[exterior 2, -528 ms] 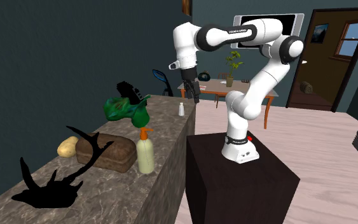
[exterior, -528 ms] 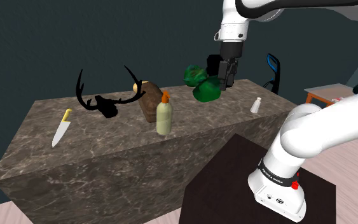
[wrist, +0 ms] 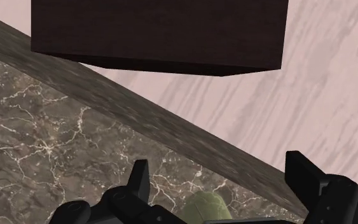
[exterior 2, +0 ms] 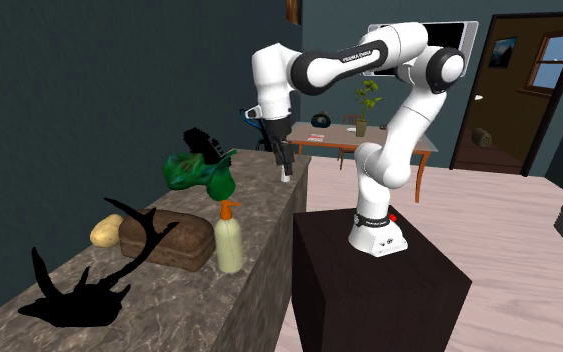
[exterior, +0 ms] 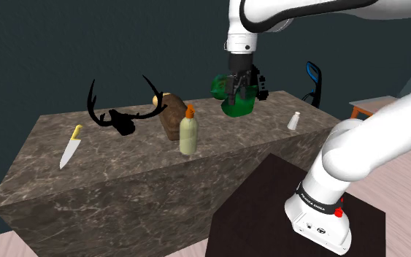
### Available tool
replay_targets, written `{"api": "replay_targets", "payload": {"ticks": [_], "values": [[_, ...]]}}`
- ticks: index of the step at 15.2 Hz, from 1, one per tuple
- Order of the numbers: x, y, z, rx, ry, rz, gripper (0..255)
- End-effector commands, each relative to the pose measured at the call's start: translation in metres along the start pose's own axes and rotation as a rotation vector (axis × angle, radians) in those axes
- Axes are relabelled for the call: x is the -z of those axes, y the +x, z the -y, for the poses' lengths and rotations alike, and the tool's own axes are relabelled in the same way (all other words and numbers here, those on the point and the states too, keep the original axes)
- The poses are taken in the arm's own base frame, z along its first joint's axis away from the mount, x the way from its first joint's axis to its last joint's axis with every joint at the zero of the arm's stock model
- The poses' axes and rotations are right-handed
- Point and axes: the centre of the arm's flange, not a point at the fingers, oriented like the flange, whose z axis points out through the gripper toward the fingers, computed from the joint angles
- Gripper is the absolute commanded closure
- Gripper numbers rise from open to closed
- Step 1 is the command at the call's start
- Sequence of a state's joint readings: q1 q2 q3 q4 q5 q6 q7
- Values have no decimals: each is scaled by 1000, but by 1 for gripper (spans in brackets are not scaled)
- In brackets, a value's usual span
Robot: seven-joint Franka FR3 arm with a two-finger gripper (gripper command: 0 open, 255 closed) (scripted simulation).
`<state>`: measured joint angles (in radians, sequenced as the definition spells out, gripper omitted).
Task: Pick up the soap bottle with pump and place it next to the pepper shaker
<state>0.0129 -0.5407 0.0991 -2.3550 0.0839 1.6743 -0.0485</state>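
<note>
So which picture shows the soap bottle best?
The shoulder view: the soap bottle stands whole, orange pump clear. The second exterior view shows it whole and about as big. The wrist view catches an olive sliver that might be it.

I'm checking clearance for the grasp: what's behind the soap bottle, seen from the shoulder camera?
A brown loaf lies just behind the soap bottle, with a potato beyond it. The bottle covers part of the loaf's near side.
</note>
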Motion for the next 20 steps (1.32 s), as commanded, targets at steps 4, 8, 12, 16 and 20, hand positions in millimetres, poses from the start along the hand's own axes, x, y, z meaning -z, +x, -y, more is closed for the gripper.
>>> {"api": "replay_targets", "payload": {"ticks": [4, 8, 12, 16, 20], "values": [[-15, 62, 20, -15, -54, -22, 0], [-26, 111, 35, -27, -97, -38, 0], [-36, 160, 49, -40, -140, -54, 0], [-51, 183, 54, -45, -160, -62, 0], [-72, 185, 50, -45, -160, -62, 0]]}}
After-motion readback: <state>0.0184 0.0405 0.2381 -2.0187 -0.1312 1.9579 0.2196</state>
